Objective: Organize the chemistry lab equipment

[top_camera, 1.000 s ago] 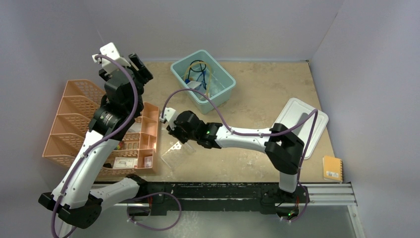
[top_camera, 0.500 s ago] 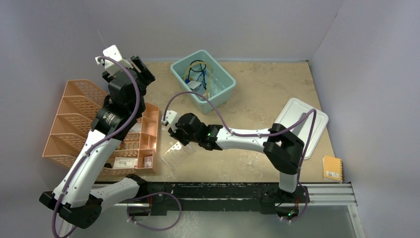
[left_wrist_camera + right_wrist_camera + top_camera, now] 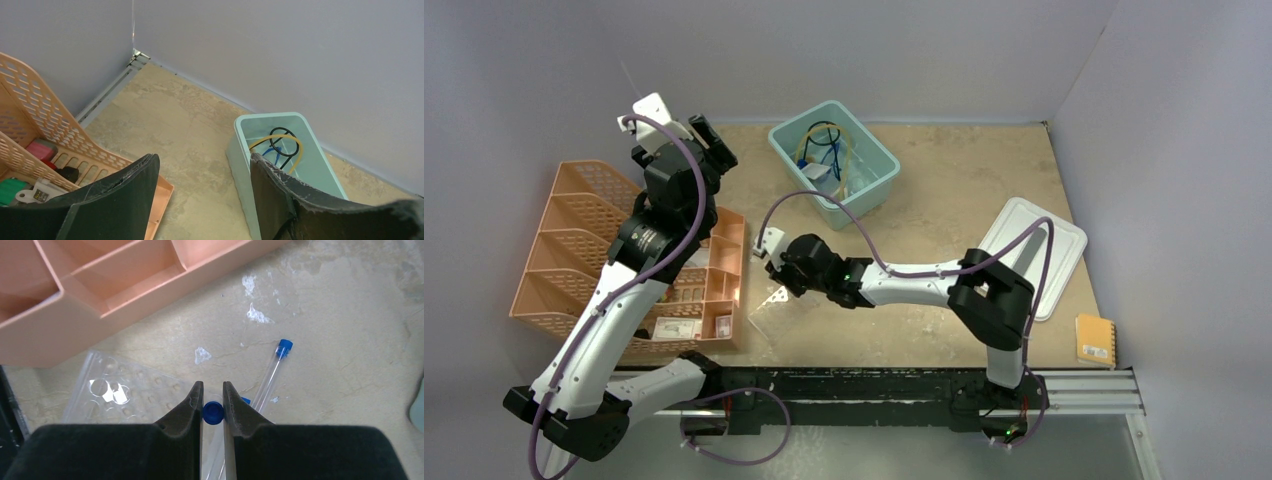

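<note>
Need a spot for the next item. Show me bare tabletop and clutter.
Bare: the stretch between the teal bin and the grey lid, and the far corner between orange organizer and bin. Crowded: beside the organizer, where the clear rack, a loose tube and the right claw with its capped tube sit.

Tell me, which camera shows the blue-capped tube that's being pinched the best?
The right wrist view: the blue-capped tube sits pinched in the right tool. The top view hides it under the arm, and the left wrist view looks elsewhere, at the teal bin.
</note>
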